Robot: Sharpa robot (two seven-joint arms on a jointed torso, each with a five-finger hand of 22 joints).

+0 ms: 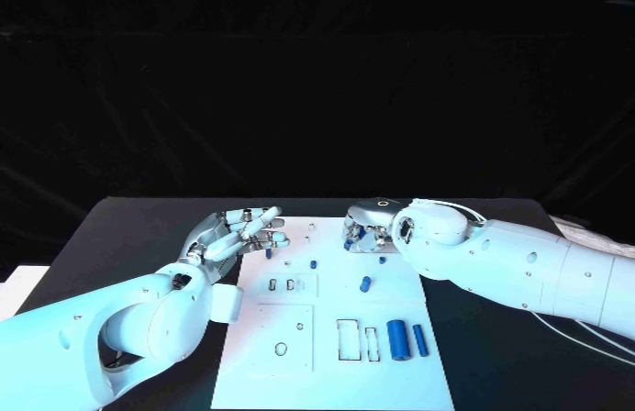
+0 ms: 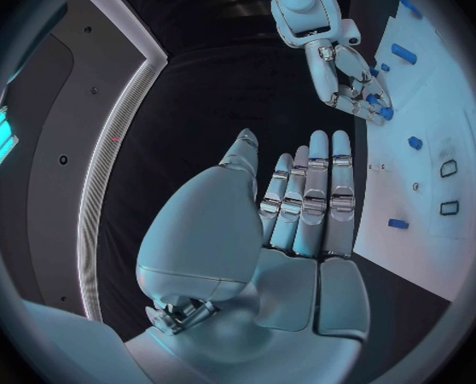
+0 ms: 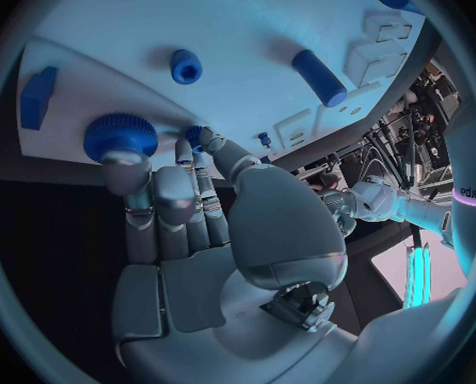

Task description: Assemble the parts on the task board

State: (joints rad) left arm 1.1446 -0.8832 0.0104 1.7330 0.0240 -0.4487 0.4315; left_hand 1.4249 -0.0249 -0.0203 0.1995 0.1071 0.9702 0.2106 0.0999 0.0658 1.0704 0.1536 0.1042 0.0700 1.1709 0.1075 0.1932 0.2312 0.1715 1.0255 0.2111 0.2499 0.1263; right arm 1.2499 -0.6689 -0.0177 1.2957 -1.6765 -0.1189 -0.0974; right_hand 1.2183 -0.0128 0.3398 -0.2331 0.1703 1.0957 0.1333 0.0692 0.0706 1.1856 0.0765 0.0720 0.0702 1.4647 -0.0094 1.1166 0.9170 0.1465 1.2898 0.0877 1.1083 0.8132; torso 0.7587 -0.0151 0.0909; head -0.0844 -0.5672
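we look down on a black worktop (image 1: 146,237) with a white task board (image 1: 331,356) in the middle. the left robot hand (image 1: 241,234) hovers at the board's far left edge, fingers straight and apart, grasping nothing. the right robot hand (image 1: 367,234) is over the board's far end, fingertips pinching a blue ridged knob (image 3: 121,133). small blue parts lie on the board: a peg (image 1: 365,284) near the centre and two cylinders (image 1: 397,339) side by side near the front right.
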